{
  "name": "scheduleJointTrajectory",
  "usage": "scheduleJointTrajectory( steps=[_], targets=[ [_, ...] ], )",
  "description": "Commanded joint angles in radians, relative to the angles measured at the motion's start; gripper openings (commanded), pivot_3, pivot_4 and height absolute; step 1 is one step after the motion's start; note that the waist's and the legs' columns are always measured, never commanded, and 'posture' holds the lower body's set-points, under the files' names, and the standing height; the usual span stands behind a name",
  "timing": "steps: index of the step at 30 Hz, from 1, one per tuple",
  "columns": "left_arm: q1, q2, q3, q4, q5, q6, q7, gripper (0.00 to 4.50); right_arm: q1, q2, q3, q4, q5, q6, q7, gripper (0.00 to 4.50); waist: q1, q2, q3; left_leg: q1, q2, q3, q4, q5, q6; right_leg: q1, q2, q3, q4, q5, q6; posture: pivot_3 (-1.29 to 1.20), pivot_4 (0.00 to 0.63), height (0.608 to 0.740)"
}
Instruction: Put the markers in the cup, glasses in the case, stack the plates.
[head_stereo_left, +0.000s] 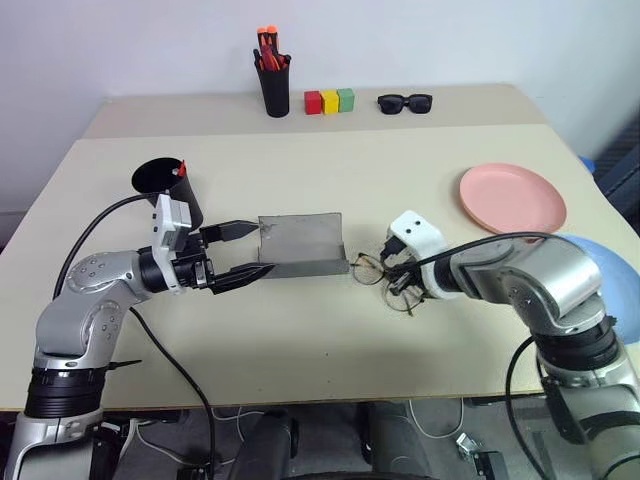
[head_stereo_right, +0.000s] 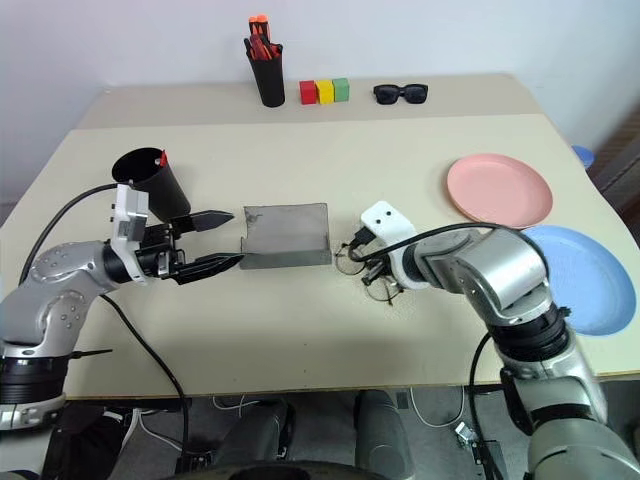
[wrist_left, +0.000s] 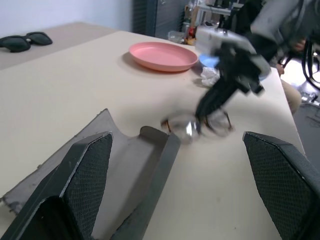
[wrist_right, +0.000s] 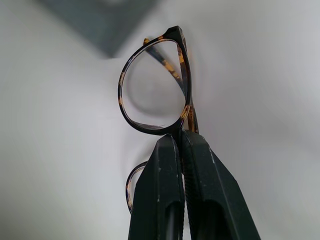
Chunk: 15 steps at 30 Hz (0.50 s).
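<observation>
My right gripper (wrist_right: 180, 137) is shut on the bridge of the round wire-framed glasses (wrist_right: 155, 95). I hold the glasses (head_stereo_left: 375, 272) just off the right end of the open grey case (head_stereo_left: 300, 243). My left gripper (head_stereo_left: 245, 250) stands open at the case's left end. Behind that hand stands the black cup (head_stereo_left: 165, 185), with a marker's red tip (head_stereo_left: 181, 169) poking out. At the right lies the pink plate (head_stereo_left: 512, 197). The blue plate (head_stereo_right: 585, 275) lies nearer, separate from it and partly behind my right arm.
Along the far edge stand a black pen holder with orange-capped pens (head_stereo_left: 274, 85), three coloured blocks (head_stereo_left: 329, 101) and black sunglasses (head_stereo_left: 404, 102). Bare tabletop lies in front of the case and between the case and the pink plate.
</observation>
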Motion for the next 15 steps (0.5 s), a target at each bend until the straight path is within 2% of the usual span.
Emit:
scheduleJointTrajectory(
  steps=[1,3,8,10,15],
  targets=[
    [0.007,0.03,0.071,-0.018,-0.042,0.016,0.02,4.31,-0.074,-0.021,-0.038,0.022,-0.039,-0.076,0.008,0.04,-0.004,0.0,0.0,0.0,0.0,0.0,0.0,0.0,0.0,0.0,0.0,0.0,0.0,0.0,0.0,0.0,0.15,0.74],
    [0.022,0.042,0.094,-0.027,-0.055,0.031,0.033,4.31,-0.095,-0.005,-0.018,0.014,-0.056,-0.143,0.013,0.04,-0.007,0.0,0.0,0.0,0.001,0.0,-0.001,0.0,0.0,-0.001,0.001,0.0,0.0,0.0,0.0,0.0,0.15,0.74],
    [0.05,0.102,0.177,0.004,-0.055,0.03,0.054,4.31,-0.135,0.164,-0.007,0.067,-0.092,-0.35,0.009,0.04,-0.015,0.0,0.0,-0.001,0.001,0.0,-0.002,0.0,0.0,-0.002,0.001,0.0,0.0,0.0,0.0,0.0,0.15,0.74],
    [0.073,0.142,0.214,0.008,-0.068,0.042,0.038,4.31,-0.149,0.197,0.032,0.091,-0.124,-0.408,0.013,0.04,-0.019,0.0,0.0,-0.001,0.001,0.0,-0.002,0.0,0.0,-0.003,0.001,0.0,0.0,0.0,0.0,0.0,0.15,0.74],
    [0.165,0.2,0.277,-0.055,-0.163,0.144,0.005,4.31,-0.163,0.304,0.039,0.137,-0.146,-0.531,0.029,0.04,-0.024,0.001,0.0,-0.001,0.001,0.0,-0.003,0.0,0.0,-0.003,0.0,0.001,0.0,0.0,0.0,0.0,0.15,0.74]
  ],
)
